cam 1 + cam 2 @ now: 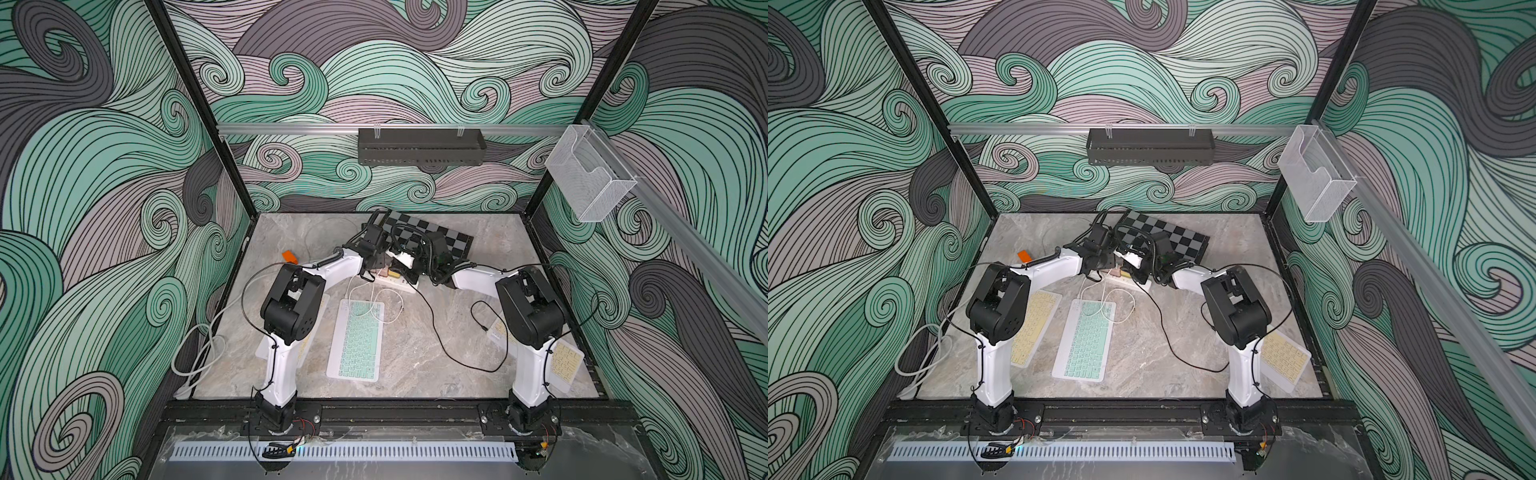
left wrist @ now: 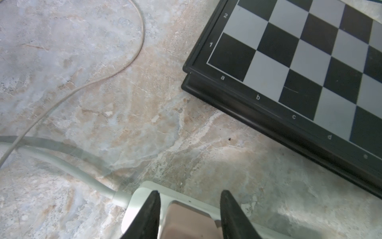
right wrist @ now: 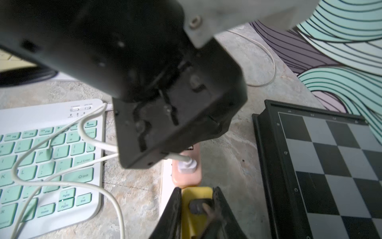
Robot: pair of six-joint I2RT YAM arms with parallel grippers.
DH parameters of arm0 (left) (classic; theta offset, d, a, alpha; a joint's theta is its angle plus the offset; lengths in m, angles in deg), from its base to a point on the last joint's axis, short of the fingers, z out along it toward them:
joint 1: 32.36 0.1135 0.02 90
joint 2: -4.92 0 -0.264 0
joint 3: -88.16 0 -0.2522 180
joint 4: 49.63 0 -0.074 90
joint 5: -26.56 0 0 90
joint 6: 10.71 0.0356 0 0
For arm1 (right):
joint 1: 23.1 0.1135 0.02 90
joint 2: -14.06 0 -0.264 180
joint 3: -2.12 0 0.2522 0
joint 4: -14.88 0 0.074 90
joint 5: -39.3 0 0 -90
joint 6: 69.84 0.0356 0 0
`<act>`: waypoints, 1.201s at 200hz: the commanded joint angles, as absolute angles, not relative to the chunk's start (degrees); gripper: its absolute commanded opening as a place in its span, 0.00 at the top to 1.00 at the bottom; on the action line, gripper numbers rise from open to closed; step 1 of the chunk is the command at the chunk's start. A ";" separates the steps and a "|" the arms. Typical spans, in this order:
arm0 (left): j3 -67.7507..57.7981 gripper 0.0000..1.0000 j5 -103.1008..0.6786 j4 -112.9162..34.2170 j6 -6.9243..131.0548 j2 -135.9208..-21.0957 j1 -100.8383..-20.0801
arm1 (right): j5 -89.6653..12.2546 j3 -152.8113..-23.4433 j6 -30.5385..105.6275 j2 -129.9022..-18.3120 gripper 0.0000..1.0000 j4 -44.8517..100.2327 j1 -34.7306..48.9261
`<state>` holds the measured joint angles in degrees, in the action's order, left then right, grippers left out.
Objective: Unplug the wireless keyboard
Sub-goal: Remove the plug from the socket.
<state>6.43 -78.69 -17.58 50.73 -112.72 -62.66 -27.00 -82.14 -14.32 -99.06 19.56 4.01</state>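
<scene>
Inspection found the wireless keyboard (image 1: 355, 338), white with green keys, lying flat on the marble table (image 1: 415, 361) between the two arm bases. A white cable (image 3: 98, 143) looped across its far end. One end met the keyboard's far edge, and the other ended in a white USB plug (image 3: 187, 165) seated in a pink adapter (image 3: 187, 178).

That adapter sat on a white power strip (image 1: 399, 286) just beyond the keyboard. A yellow adapter (image 3: 196, 194) stood directly beside it on the same strip, carrying a black plug (image 3: 199, 205).

Both arms reached in over the strip. The left gripper (image 2: 189, 193) straddled the pink adapter, one finger close on each side. Whether the fingers pressed on it could not be told.

The right gripper (image 3: 197, 188) was closing around the yellow adapter, with its fingers on opposite sides.

A black cable (image 1: 436, 336) trailed loose across the table toward the right arm. A chessboard (image 1: 432, 237) lay just behind the strip. Two yellow-keyed keyboards lay at the table's sides, one partly under the left arm (image 1: 1034, 324) and one beside the right arm (image 1: 1283, 357).
</scene>
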 commanded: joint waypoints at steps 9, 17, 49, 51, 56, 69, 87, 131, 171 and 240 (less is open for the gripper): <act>2.44 0.70 -74.47 -2.03 50.53 -118.83 -64.95 | -31.46 -84.72 -23.51 -95.58 1.00 16.04 3.63; 2.50 0.70 -74.43 -1.98 50.41 -118.98 -64.97 | -30.03 -84.45 -20.61 -95.06 1.00 15.20 3.32; 3.20 0.70 -74.03 -1.64 50.63 -119.21 -64.96 | -23.78 -81.32 -11.72 -92.82 1.00 11.99 1.30; 3.32 0.70 -74.06 -1.63 50.68 -119.25 -64.90 | -23.45 -81.02 -11.25 -92.69 1.00 11.98 1.10; 3.38 0.70 -74.03 -1.51 50.71 -119.27 -64.88 | -22.76 -80.40 -10.42 -92.27 1.00 11.79 0.63; 3.75 0.70 -74.07 -1.50 50.89 -119.18 -64.88 | -22.45 -78.80 -8.66 -91.25 1.00 11.01 -0.32; 5.09 0.69 -73.93 -1.02 51.13 -119.09 -64.88 | -23.17 -78.09 -6.26 -89.69 1.00 11.83 -1.38; 14.20 0.56 -71.37 3.07 52.96 -117.95 -64.45 | -16.57 -76.22 11.34 -84.53 1.00 6.54 -3.67; 24.57 0.43 -68.51 8.32 57.40 -115.00 -62.54 | -16.31 -77.46 24.70 -80.96 1.00 6.29 -4.71; 22.55 0.39 -35.65 3.80 70.24 -102.38 -54.01 | -8.39 -77.46 45.86 -76.69 1.00 -0.93 -7.74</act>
